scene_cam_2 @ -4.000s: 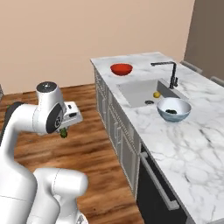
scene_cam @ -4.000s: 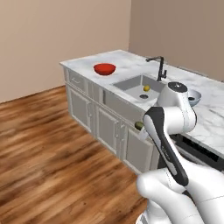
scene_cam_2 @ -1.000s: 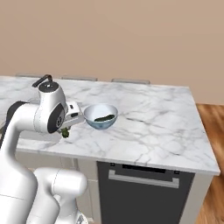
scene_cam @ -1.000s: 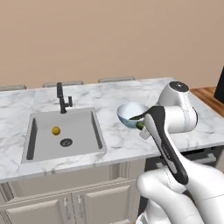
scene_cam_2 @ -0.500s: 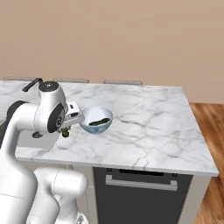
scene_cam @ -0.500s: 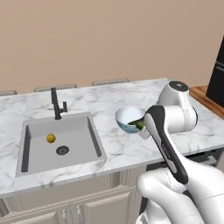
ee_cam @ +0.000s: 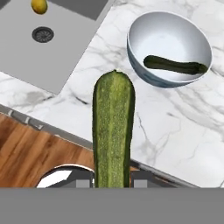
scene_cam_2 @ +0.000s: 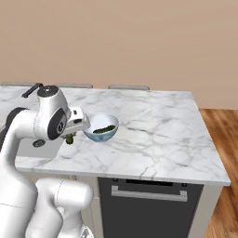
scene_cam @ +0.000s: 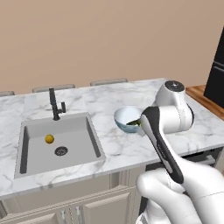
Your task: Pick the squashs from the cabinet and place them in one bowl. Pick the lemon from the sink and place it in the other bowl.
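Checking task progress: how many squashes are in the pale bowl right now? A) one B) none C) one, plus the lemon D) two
A: the hand view shows a single squash lying in the pale bowl, while the second squash is clamped in the gripper short of the bowl, and the lemon sits in the sink.

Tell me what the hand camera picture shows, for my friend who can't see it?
A dark green squash stands up between the gripper's two fingers, held over the edge of a white marble counter. Beyond it sits a pale bowl with another squash lying inside. A grey sink with a yellow lemon is at the top left.
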